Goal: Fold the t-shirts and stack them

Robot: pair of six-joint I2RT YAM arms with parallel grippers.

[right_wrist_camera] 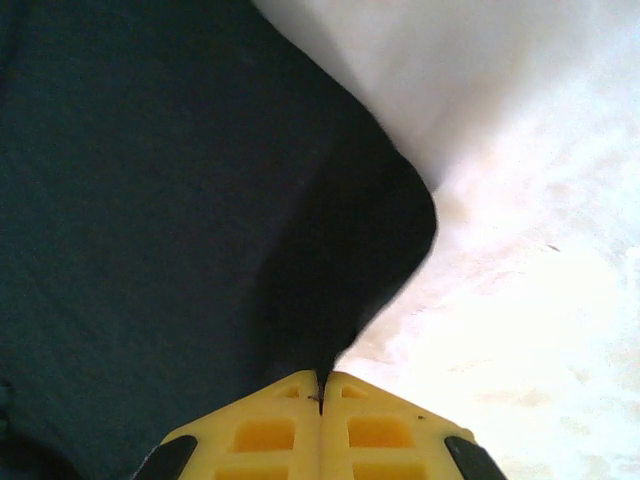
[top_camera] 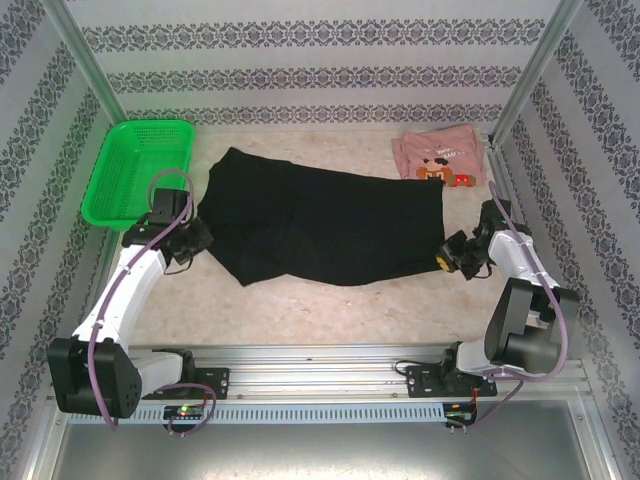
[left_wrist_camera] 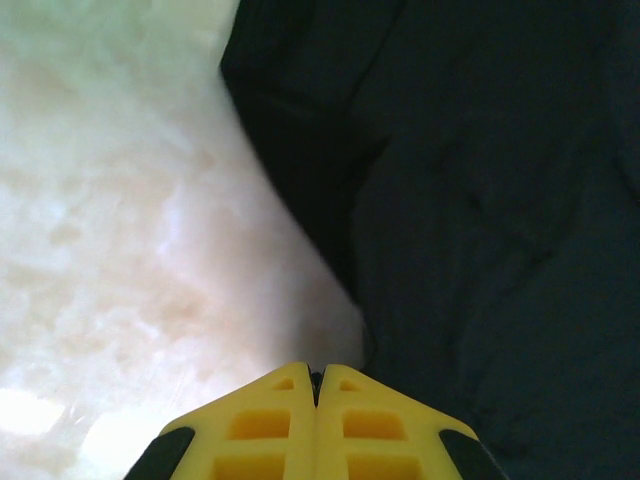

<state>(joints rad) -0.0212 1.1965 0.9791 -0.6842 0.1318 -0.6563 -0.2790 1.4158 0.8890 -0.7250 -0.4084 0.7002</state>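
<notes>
The black t-shirt (top_camera: 320,225) lies spread mid-table. It looks large, limp and light, and is best taken at its corners. The pink t-shirt (top_camera: 440,158) sits folded at the far right. The right gripper (right_wrist_camera: 320,390) pinches a black corner, and the left gripper (left_wrist_camera: 315,380) is closed beside the black t-shirt's left edge.

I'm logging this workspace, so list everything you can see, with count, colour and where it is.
black t-shirt: one, black, spread across the table's middle
pink t-shirt: one, pale pink with brown-and-orange print, far right corner
mesh basket: one, green, far left corner
table: one, pale marbled, beneath everything
left gripper: one, yellow jaws shut, at the black t-shirt's left edge
right gripper: one, yellow jaws shut on the black t-shirt's right corner
</notes>
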